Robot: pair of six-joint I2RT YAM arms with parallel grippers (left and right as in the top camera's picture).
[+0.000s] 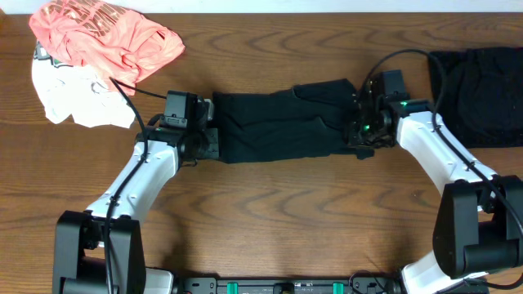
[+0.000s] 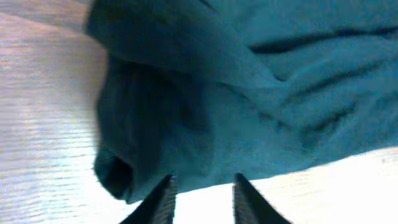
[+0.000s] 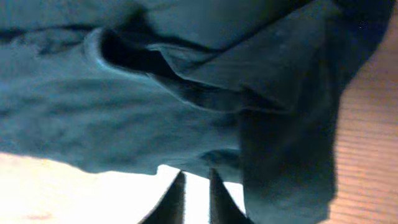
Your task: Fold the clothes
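Note:
The black garment [image 1: 278, 126] lies on the wooden table as a long, creased strip between the two arms. My left gripper [image 1: 209, 137] is at its left end. In the left wrist view the fingers [image 2: 203, 182] are apart, their tips at the cloth's [image 2: 249, 93] near edge, with bare table between them. My right gripper [image 1: 359, 135] is at the garment's right end. In the right wrist view its fingers [image 3: 197, 177] stand a narrow gap apart at the edge of the cloth [image 3: 124, 118], bare table showing between them.
A pile of black fabric [image 1: 478, 90] lies at the far right edge. A coral-pink printed shirt [image 1: 106, 37] lies over a white garment [image 1: 73, 102] at the back left. Bare wood runs along the table's front [image 1: 286, 220].

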